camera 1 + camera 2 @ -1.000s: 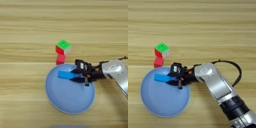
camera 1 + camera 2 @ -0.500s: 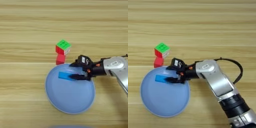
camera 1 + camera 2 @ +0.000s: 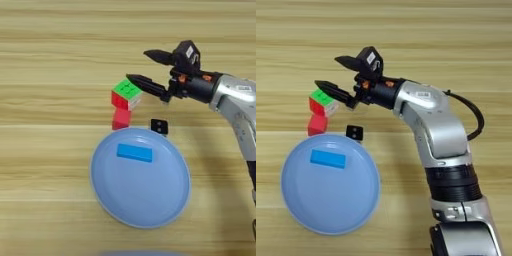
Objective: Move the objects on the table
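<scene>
A large round blue plate [image 3: 142,210] lies at the 6 o'clock side of the light wooden table [image 3: 50,60], its grain lines running from 9 to 3 o'clock. Right up against the plate's rim, at about its 1 o'clock, sits a small black-and-white square piece [image 3: 159,126], on the wood.

The flat blue rectangular block [image 3: 134,152] lies inside the plate, in the half toward 12 o'clock. Its long axis runs roughly from 9 to 3 o'clock, the 3 o'clock end tipped slightly toward 4.

At the plate's 11 o'clock, just outside the rim, stands the small plain red cube [image 3: 121,119]. The puzzle cube [image 3: 126,93] sits against it on the 12 o'clock side, green face up and a red and a white face toward the camera, turned so a corner points toward 6 o'clock. Whether it rests partly on the red cube or only touches it cannot be told from above.

The right gripper [image 3: 143,65] comes in from 3 o'clock on the silver forearm [image 3: 428,112], with its black fingers spread wide and holding nothing. The lower fingertip [image 3: 133,78] hangs over the puzzle cube's 1 o'clock corner and covers a bit of its green face; contact cannot be judged. The upper finger points toward 9 o'clock over bare wood. The arm's base is cut off at the picture's bottom edge.
</scene>
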Controlling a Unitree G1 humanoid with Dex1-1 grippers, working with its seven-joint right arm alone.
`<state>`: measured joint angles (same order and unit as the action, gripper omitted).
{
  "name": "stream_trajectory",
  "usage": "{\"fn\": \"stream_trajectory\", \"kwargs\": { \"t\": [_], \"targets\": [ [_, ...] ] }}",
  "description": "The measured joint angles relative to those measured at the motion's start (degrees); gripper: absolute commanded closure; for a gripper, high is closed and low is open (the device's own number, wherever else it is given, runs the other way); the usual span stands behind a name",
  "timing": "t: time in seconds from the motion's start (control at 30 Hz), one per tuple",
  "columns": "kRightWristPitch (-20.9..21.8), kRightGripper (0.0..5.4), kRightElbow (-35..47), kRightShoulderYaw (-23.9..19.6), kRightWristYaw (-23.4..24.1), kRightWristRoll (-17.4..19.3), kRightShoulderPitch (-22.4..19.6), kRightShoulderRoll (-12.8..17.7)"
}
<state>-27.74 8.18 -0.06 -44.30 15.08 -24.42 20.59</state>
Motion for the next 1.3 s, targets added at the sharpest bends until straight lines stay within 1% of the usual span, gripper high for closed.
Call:
{"fn": "stream_trajectory", "kwargs": {
  "t": [0.1,0.2,0.3,0.37,0.43,0.57,0.7,0.83,0.97,1.1,1.3],
  "targets": [
    [-0.12,0.33,-2.02,0.21,5.98,-2.80,-0.95,-1.74],
    [-0.43,0.05,-3.91,1.31,9.66,-4.83,-1.45,-3.24],
    [-1.67,0.05,-6.99,3.42,12.87,-6.90,-1.56,-5.36],
    [-1.68,0.05,-8.12,4.20,13.80,-7.27,-1.60,-5.80],
    [-1.50,0.05,-9.54,4.50,14.26,-7.99,-1.83,-6.16],
    [-0.92,0.05,-14.11,4.85,15.33,-8.41,-2.84,-7.86],
    [0.42,0.05,-18.32,5.11,16.59,-9.33,-5.03,-8.98],
    [1.02,0.05,-22.61,5.18,17.52,-10.46,-6.78,-9.40],
    [1.36,0.05,-27.88,5.75,17.12,-11.26,-7.90,-9.57],
    [2.13,0.05,-31.35,6.86,16.02,-12.01,-9.07,-9.64],
    [2.51,0.05,-33.15,7.31,13.95,-12.52,-10.19,-9.73]
  ]
}}
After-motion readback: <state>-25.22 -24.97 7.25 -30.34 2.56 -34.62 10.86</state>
